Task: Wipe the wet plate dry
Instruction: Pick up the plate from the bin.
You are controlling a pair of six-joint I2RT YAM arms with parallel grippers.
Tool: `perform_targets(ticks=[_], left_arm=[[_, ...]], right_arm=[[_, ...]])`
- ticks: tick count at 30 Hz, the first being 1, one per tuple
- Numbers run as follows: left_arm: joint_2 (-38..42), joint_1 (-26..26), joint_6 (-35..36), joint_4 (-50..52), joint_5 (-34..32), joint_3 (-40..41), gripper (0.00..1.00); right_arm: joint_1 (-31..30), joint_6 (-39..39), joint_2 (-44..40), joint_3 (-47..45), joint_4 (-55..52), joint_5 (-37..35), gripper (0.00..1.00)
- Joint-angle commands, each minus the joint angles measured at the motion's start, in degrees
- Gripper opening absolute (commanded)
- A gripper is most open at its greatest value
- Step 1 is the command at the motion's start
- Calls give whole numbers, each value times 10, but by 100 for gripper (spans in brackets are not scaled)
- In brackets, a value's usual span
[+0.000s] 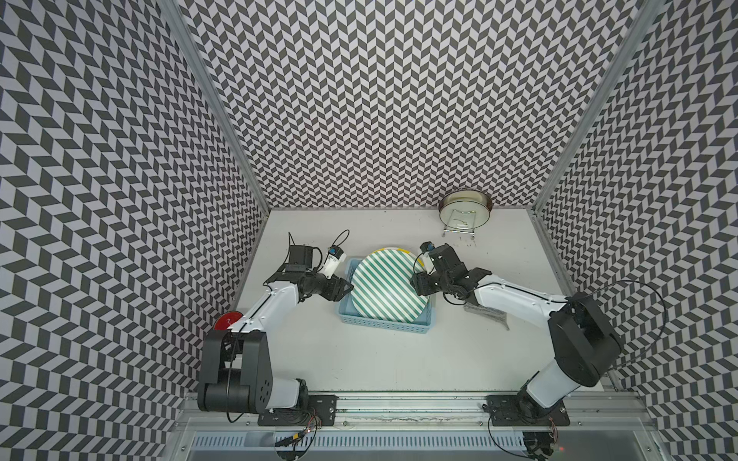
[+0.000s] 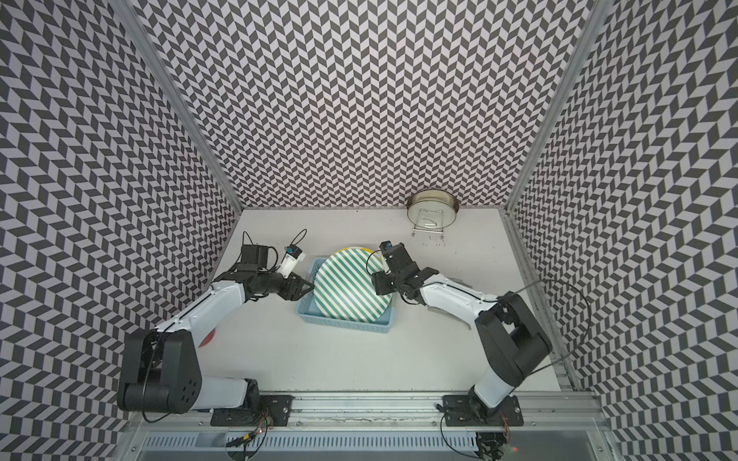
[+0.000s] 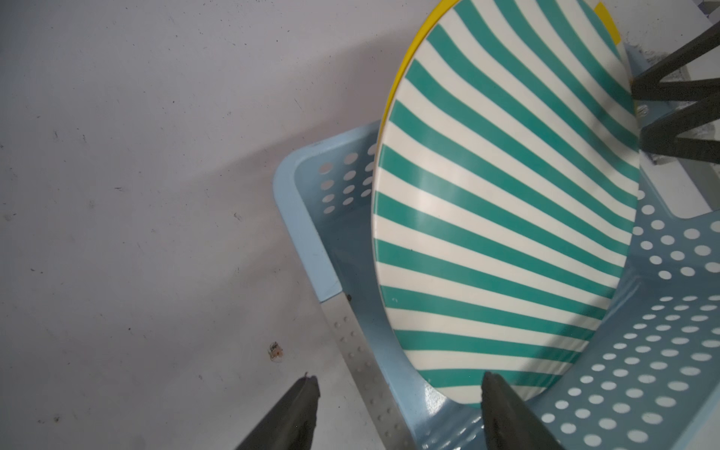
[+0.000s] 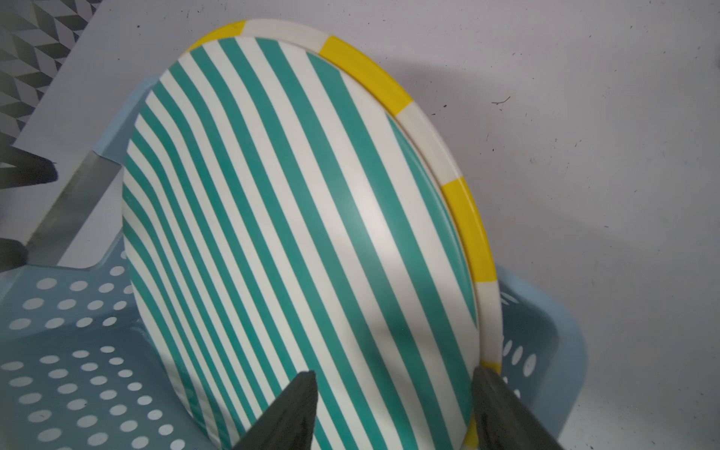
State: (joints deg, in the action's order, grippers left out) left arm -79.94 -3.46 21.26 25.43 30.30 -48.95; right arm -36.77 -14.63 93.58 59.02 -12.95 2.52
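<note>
- The right gripper (image 4: pixel 393 372) is released and holds nothing; its jaws stand apart across the rims of two plates, one finger before the green-striped plate (image 4: pixel 292 214), the other behind the yellow-and-white plate (image 4: pixel 467 218)
- To lift only one plate, I judge that the far finger should enter the narrow gap between the two rims before closing; placed like this, it would pinch the pair
- The left gripper (image 3: pixel 398 376) is also released and empty; its jaws stand across the wall of the blue basket (image 3: pixel 307 253), which it could hold down during the lift
- Both plates are round, smooth and glossy, so probably slippery; they lie stacked, face up, inside the basket, on the white table (image 1: pixel 359 359)
- The basket is plastic with round holes
- I cannot see water drops, so I cannot tell which plate is wet
</note>
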Motion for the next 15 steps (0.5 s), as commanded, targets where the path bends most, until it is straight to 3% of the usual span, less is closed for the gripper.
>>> perform_targets(ticks=[1, 15], left_arm=[[-6, 0, 8, 8, 14, 2, 68], [-22, -2, 8, 10, 23, 2, 68]], right_arm=[[-4, -8, 14, -3, 26, 16, 66], [-3, -13, 40, -9, 39, 66, 65]])
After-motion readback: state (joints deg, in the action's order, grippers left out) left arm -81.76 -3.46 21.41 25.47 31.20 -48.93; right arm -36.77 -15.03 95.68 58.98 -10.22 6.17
